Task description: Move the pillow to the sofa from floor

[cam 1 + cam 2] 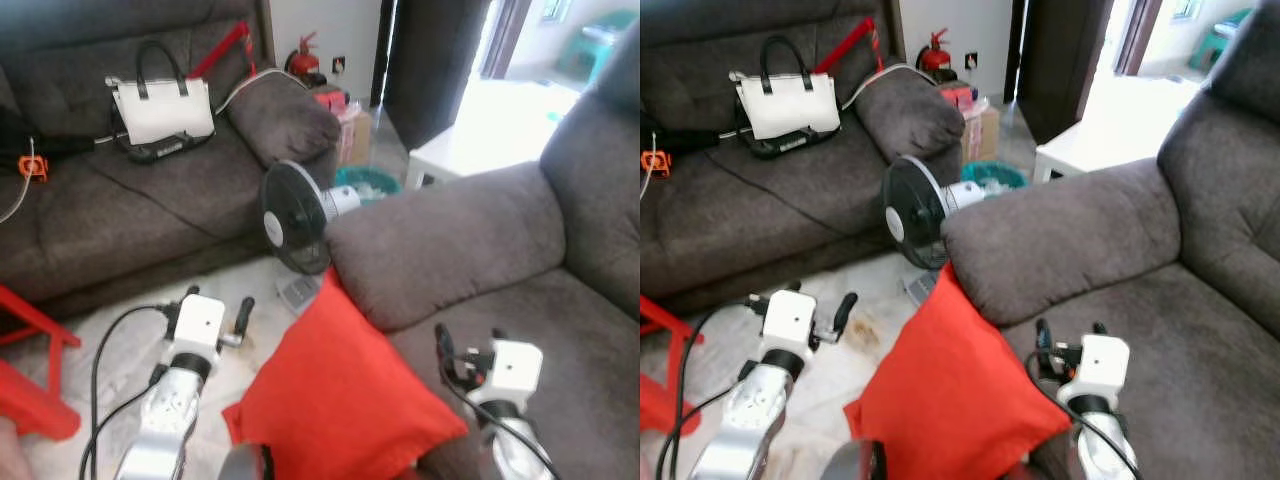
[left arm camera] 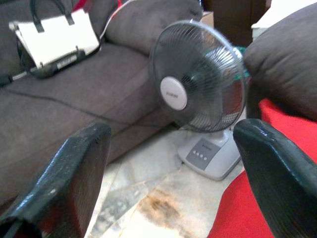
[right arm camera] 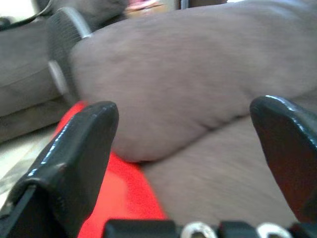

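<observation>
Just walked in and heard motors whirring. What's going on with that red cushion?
The robot stands over a red pillow that leans against the front of the grey sofa, by its armrest, with a small fan just behind. Neither gripper holds it: the left gripper hovers open above the floor beside it, and the right gripper is open over the sofa seat. The pillow is not yet on the sofa.

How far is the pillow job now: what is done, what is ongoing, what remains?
Done: the red pillow leans on the near sofa's armrest, still on the floor. Ongoing: both claws, left and right, are open beside it, holding nothing. Remaining: setting it on the seat.
</observation>
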{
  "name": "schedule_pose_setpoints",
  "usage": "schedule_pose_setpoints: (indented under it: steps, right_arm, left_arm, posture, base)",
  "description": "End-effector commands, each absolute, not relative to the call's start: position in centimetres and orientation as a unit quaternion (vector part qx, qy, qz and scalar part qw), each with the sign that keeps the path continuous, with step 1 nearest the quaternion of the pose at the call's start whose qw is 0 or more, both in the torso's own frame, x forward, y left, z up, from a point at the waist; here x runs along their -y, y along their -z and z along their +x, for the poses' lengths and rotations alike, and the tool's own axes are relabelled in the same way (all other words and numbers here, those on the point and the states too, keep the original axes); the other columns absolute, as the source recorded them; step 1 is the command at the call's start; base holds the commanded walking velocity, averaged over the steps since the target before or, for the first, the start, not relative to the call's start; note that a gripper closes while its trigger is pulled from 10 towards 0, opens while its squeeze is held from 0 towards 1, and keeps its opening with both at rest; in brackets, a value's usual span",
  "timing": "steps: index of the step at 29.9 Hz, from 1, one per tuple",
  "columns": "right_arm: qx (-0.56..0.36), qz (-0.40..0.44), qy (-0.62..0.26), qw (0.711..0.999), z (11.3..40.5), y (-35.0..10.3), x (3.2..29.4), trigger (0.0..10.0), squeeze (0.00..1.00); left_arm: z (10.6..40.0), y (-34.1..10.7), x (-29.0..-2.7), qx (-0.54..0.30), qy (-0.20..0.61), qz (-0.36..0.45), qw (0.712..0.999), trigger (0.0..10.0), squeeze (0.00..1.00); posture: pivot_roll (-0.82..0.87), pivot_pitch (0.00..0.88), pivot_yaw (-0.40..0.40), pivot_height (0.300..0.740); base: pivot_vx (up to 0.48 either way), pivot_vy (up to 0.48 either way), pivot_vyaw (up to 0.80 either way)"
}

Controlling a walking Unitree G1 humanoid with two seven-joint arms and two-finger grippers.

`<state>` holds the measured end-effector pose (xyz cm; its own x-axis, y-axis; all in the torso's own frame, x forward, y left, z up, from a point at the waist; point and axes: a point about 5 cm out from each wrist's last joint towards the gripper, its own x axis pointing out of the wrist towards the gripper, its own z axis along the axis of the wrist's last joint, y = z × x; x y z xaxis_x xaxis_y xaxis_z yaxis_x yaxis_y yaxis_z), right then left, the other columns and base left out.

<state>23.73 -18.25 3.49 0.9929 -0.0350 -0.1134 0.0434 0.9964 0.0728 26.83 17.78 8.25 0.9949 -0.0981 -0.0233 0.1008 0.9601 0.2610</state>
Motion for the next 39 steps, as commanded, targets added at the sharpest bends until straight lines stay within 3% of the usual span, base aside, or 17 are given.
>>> schedule_pose_setpoints:
  steps: [1, 13, 14, 26, 27, 32, 39]
  right_arm:
    - [-0.072, 0.037, 0.029, 0.996, 23.8, -3.0, 18.9, 10.0, 0.0]
    - [-0.175, 0.024, 0.05, 0.983, 24.5, 0.0, 20.1, 10.0, 0.0]
    - [-0.193, 0.055, 0.042, 0.979, 24.8, 0.6, 19.9, 10.0, 1.0]
    - [-0.239, 0.109, 0.003, 0.965, 25.6, 2.1, 18.4, 10.0, 1.0]
    - [-0.214, 0.112, 0.014, 0.97, 26.0, 1.6, 18.7, 10.0, 0.0]
    - [-0.089, 0.127, 0.05, 0.987, 26.5, -1.0, 19.9, 10.0, 0.0]
    - [-0.024, 0.093, 0.028, 0.995, 25.0, -2.4, 18.9, 10.0, 0.0]
  left_arm:
    - [26.9, -8.1, -17.6, -0.011, 0.055, 0.126, 0.99, 10.0, 0.0]
    - [26.6, -7.6, -17.1, -0.024, 0.069, 0.118, 0.99, 10.0, 0.0]
    - [26.6, -7.5, -17.1, -0.025, 0.068, 0.117, 0.991, 10.0, 0.0]
    - [25.7, -6.4, -18.0, -0.039, 0.039, 0.123, 0.991, 10.0, 0.0]
    - [25.7, -6.7, -18.2, -0.028, 0.03, 0.122, 0.992, 10.0, 0.0]
    - [26.2, -8.4, -18.3, 0.015, 0.013, 0.123, 0.992, 10.0, 0.0]
    - [26.7, -9.1, -18.1, 0.036, 0.013, 0.13, 0.991, 10.0, 0.0]
  posture:
    - [0.08, 0.012, 0.006, 0.618]
    - [0.09, 0.008, -0.007, 0.618]
    - [0.1, 0.006, -0.011, 0.618]
    - [0.11, 0.004, -0.024, 0.618]
    - [0.12, 0.007, -0.026, 0.618]
    - [0.11, 0.007, -0.017, 0.618]
    - [0.09, 0.003, -0.006, 0.618]
  base:
    - [0.0, 0.0, 0.0]
    - [0.0, 0.0, 0.0]
    - [0.0, 0.0, 0.0]
    - [0.0, 0.0, 0.0]
    - [0.0, 0.0, 0.0]
    - [0.0, 0.0, 0.0]
    - [0.0, 0.0, 0.0]
